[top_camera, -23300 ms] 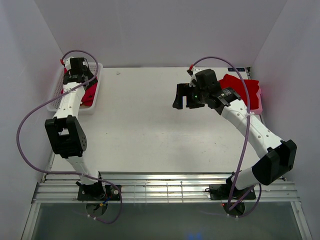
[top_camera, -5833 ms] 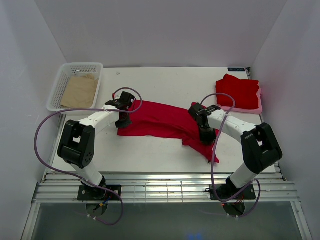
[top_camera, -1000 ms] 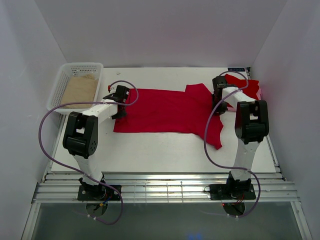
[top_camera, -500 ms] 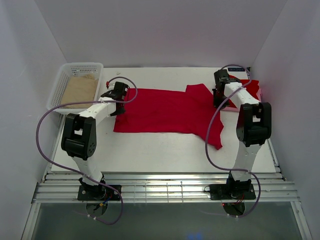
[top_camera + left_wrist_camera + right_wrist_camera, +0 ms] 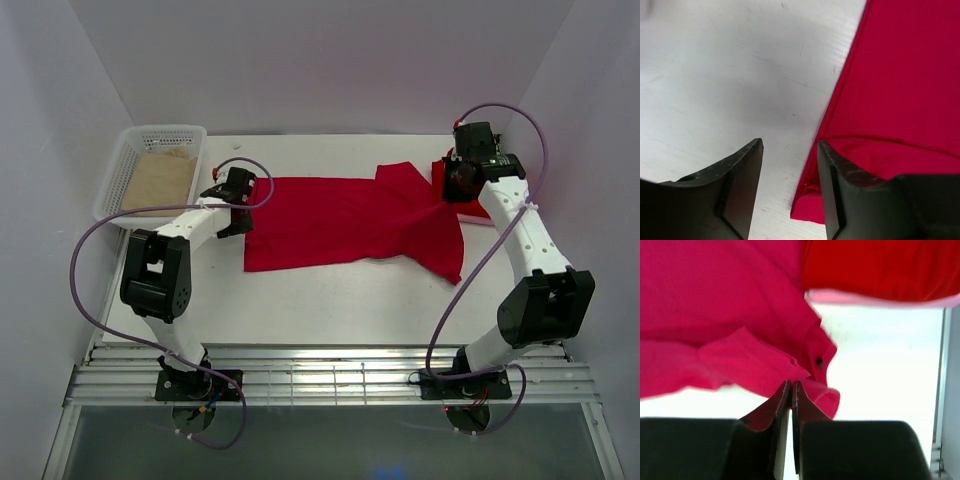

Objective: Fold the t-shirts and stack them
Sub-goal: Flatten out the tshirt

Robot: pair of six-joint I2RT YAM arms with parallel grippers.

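A bright red t-shirt point(image 5: 345, 222) lies spread across the middle of the table, its right part bunched and pulled up. My right gripper point(image 5: 453, 186) is shut on a fold of that shirt's right edge point(image 5: 765, 365), its jaws pinched together on the cloth point(image 5: 791, 383). My left gripper point(image 5: 234, 220) stands open at the shirt's left edge, over bare table. In the left wrist view the hem corner point(image 5: 812, 207) lies between the fingers point(image 5: 740, 185), held by neither. A folded red t-shirt point(image 5: 880, 265) rests on a pale pink piece point(image 5: 880, 299) at the back right.
A white basket point(image 5: 115, 180) at the back left holds a tan sheet point(image 5: 160, 180). White walls close in the table at the back and both sides. Purple cables loop off both arms.
My left gripper has opened and let go of the shirt's left edge. The right arm swung right, dragging the shirt's right side with it, and the left hem slid right.
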